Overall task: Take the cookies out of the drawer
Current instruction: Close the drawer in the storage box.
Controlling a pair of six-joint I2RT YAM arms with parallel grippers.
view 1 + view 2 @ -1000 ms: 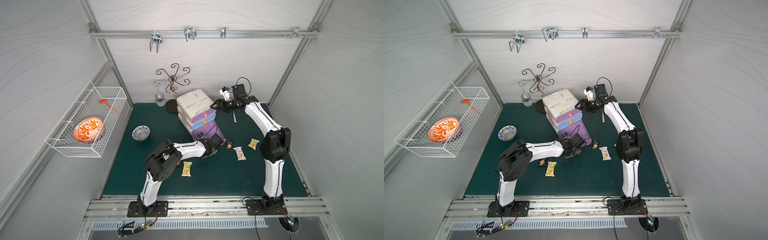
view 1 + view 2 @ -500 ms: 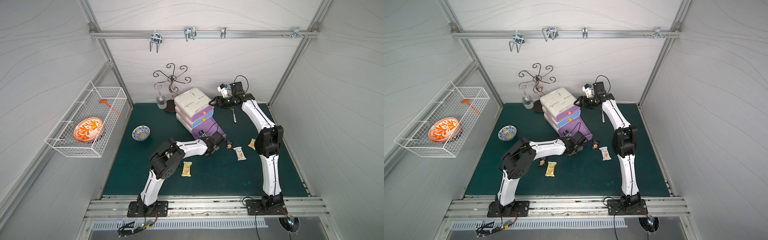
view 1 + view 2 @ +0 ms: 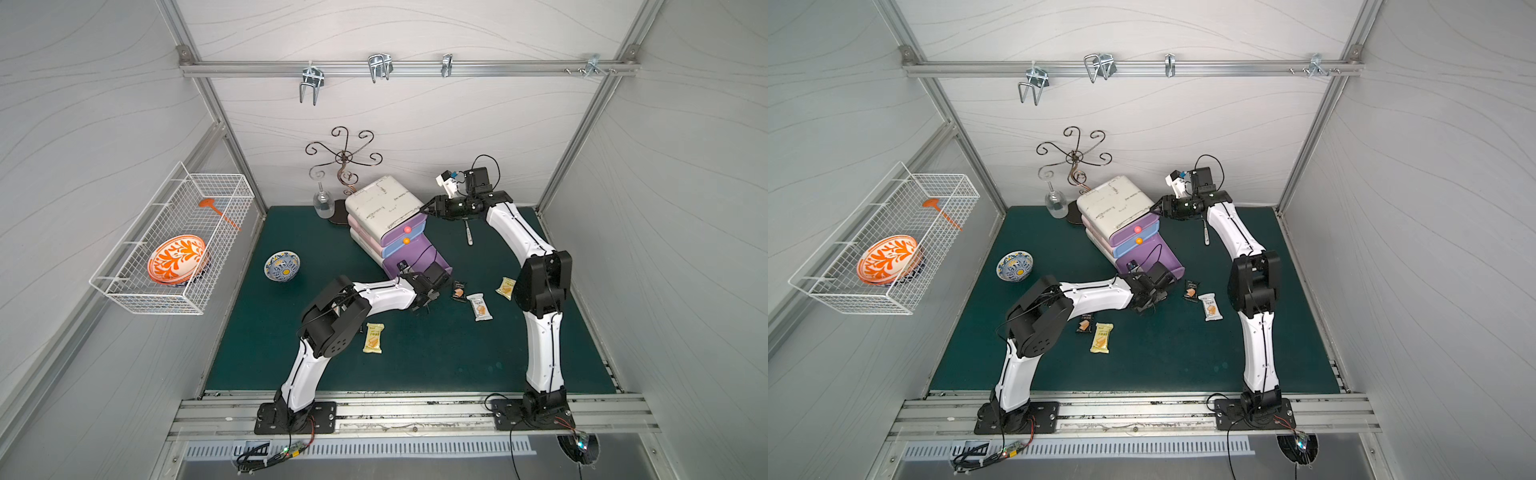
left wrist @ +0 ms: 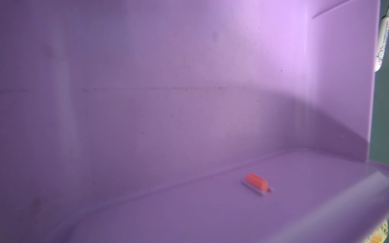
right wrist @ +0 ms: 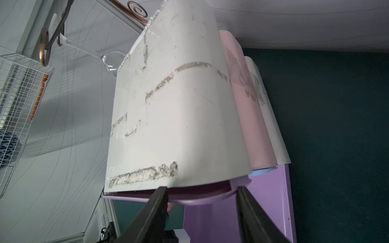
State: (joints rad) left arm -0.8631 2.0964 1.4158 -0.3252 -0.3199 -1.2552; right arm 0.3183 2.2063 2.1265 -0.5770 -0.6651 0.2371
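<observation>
Meanwhile, the cookies [image 3: 480, 306] lay scattered on the green worktop [image 3: 436, 374], just in front of the pulled-out purple drawer [image 3: 422, 255]. The left hand [image 3: 424, 300] hung at that drawer's front, and its grip could not be told. The right hand [image 5: 201, 189] stood released, with its fingers spread at the top edge of the cabinet [image 3: 384, 203].

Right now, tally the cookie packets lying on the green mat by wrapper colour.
pale yellow packets: 2
black packets: 2
white packet: 1
Total: 5
</observation>
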